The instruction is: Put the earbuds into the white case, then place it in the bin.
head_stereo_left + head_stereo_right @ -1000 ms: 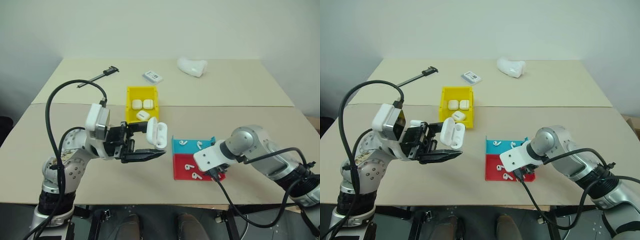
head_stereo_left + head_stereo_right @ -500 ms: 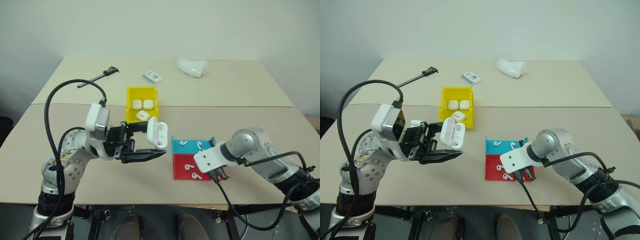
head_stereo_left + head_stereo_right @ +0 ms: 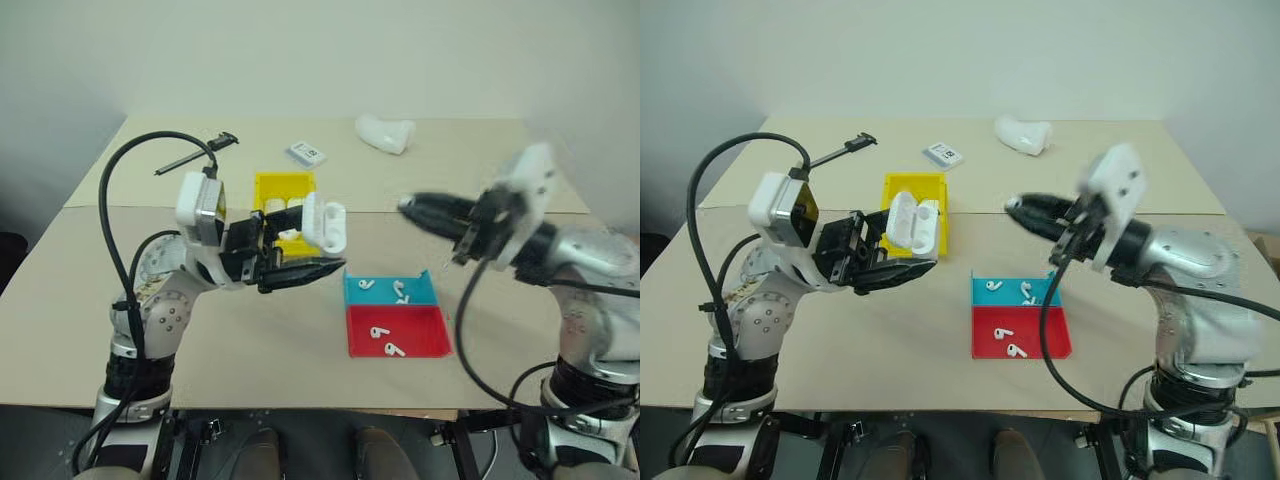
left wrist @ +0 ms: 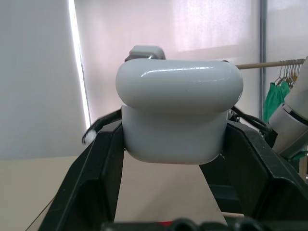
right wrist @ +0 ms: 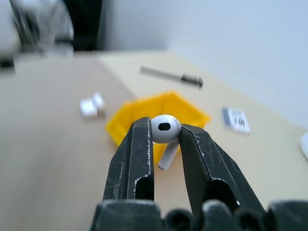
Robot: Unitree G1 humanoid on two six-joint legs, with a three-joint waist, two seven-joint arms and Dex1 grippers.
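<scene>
I am working in what looks like a plain test room or lab. My beige table [image 3: 500,190] stands against a bare white wall [image 3: 320,50]. Behind the table, my left wrist view shows blinds [image 4: 38,72] and a clothes rail with hangers [image 4: 288,72].

Silver-grey jointed arms, white wrist camera blocks, looping black cables; left gripper [image 3: 300,268] and right gripper [image 5: 166,144]: black scuffed fingers.

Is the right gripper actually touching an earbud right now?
Touching. The right wrist view shows the right gripper with both fingers pressed against the head of an earbud, its stem hanging down between them.
</scene>
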